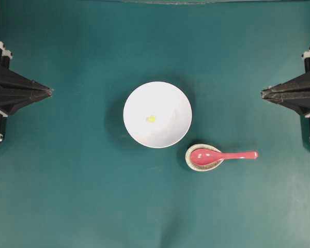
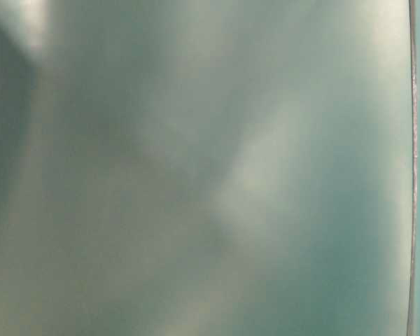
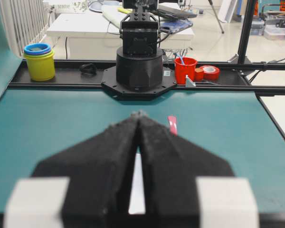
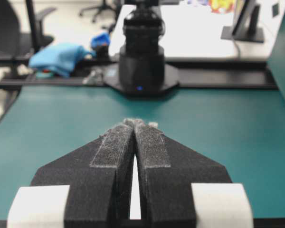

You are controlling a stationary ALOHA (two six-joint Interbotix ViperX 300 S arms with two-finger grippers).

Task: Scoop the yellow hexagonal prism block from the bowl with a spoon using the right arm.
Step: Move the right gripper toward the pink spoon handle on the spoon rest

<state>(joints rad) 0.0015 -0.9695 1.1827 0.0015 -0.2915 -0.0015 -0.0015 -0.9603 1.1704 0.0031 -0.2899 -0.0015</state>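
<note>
Overhead: spoon (image 1: 220, 155) rests scoop-down in a speckled rest (image 1: 202, 157) beside the bowl (image 1: 157, 114), handle pointing toward the right pincer (image 1: 263, 93), which is nearer and pressed together; the yellow block (image 1: 151, 119) sits in the bowl. Left pincer (image 1: 49, 92) is closed. Table-level view is blurred. Wrist views: both pincers (image 3: 140, 115) (image 4: 134, 122) closed, empty.

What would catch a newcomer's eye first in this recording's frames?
The white bowl sits mid-table on the teal mat, with the tiny yellow hexagonal prism block inside it. Just below and to its right, the pink-red spoon lies with its scoop in a speckled beige spoon rest, handle pointing right. The left gripper and right gripper wait shut at opposite edges, holding nothing.
</note>
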